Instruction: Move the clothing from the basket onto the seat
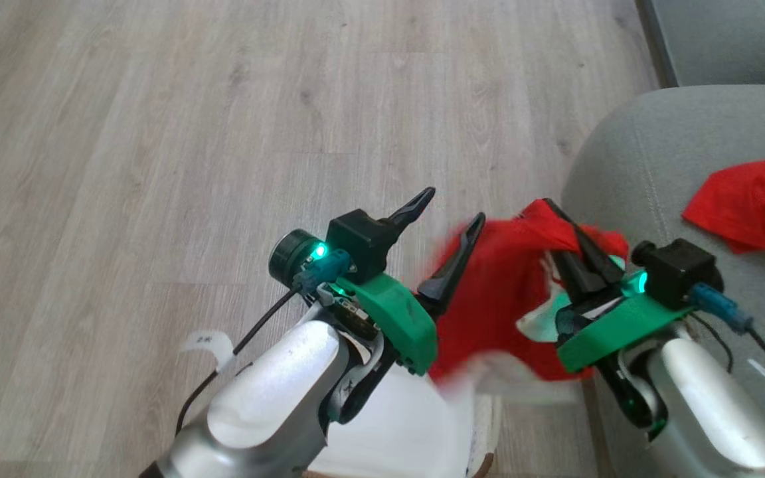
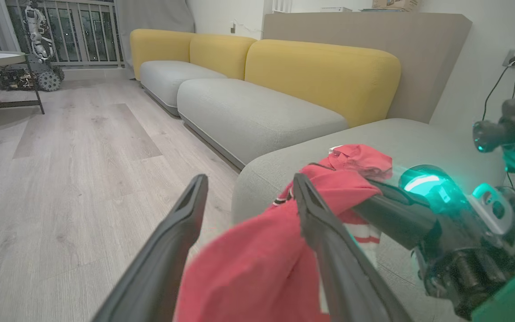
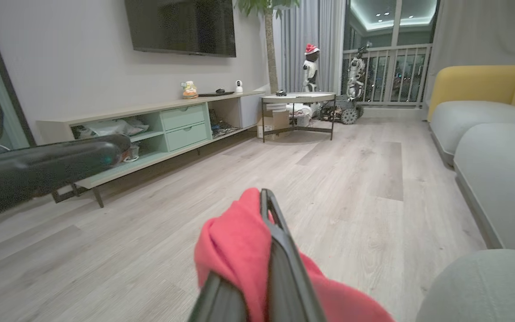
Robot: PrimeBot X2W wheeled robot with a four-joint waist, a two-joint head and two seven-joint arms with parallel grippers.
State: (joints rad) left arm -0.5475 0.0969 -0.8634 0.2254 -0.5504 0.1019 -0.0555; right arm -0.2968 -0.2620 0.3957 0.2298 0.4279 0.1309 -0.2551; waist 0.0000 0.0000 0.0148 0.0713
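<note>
A red garment (image 1: 489, 299) of the clothing hangs above the basket (image 1: 485, 458), bunched at its top in my right gripper (image 1: 555, 211), which is shut on it. From the right wrist, the shut right gripper (image 3: 264, 197) has red cloth (image 3: 233, 241) draped over it. My left gripper (image 1: 449, 211) stands open just left of the hanging cloth, its fingers wide apart and gripping nothing. In the left wrist view the left gripper (image 2: 248, 183) frames the same cloth (image 2: 253, 268). A second red garment (image 1: 748, 202) lies on the grey seat (image 1: 648, 153).
Pale wood floor (image 1: 223, 133) stretches left of the seat. More grey cushions with yellow backs (image 2: 320, 67) line the wall. A low TV shelf (image 3: 150, 129) and a round table (image 3: 297, 96) stand far off.
</note>
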